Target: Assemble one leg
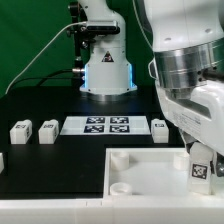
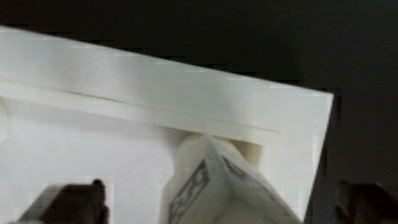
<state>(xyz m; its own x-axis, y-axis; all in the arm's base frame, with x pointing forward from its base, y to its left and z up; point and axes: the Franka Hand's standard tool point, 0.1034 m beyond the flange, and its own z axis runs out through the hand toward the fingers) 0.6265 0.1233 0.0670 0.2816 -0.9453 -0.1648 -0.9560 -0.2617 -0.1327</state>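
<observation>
One leg (image 1: 203, 166) is seen at the open gripper (image 1: 203, 172), low at the exterior view's right, right over the near right corner of the white tray (image 1: 140, 172). In the wrist view the same leg (image 2: 215, 186) is shown tilted, its tag partly visible, against the tray's corner rim (image 2: 267, 130); the dark fingertips (image 2: 75, 200) are seen either side, open around the leg. Whether the leg is seated in a socket cannot be told. Three more legs (image 1: 21, 130), (image 1: 48, 130), (image 1: 161, 128) are left lying on the black table (image 1: 40, 105), beside the marker board (image 1: 96, 126).
</observation>
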